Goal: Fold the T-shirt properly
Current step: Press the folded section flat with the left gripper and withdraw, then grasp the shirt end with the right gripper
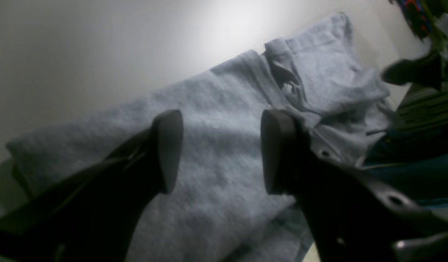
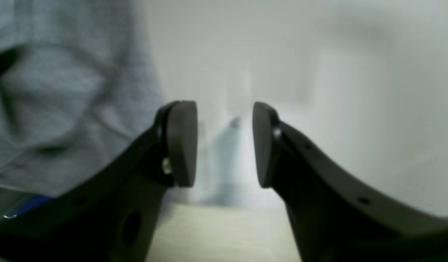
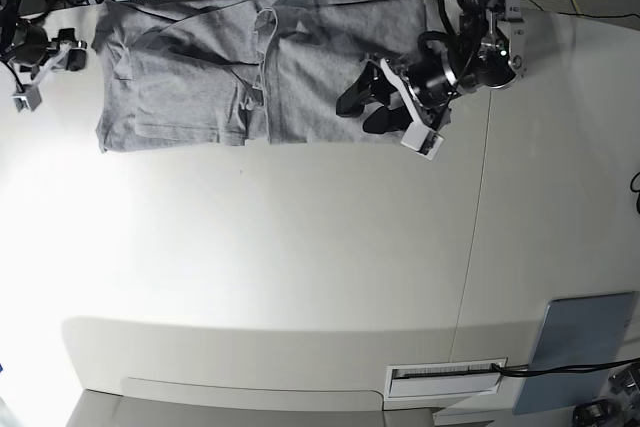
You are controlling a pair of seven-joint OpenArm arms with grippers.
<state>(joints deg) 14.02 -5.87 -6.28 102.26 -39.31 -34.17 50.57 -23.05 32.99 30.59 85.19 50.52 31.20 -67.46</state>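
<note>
Left gripper (image 1: pixel 216 153) hovers over the T-shirt (image 3: pixel 250 72), jaws part open, empty. T-shirt lies folded along the worktop's (image 3: pixel 300 267) far edge. Right gripper (image 2: pixel 224 145) beside its end, jaws apart, holding nothing.

Glare washes the white table (image 3: pixel 200 247) below the T-shirt (image 3: pixel 200 77); wrist views dim, soft, blurred at edges.

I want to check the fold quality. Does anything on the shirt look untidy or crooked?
Yes. The T-shirt lies folded at the table's far edge, but near its middle a bunched flap sticks up and creases remain at the right gripper's end. Both grippers are open; the left gripper hovers above the cloth.
</note>
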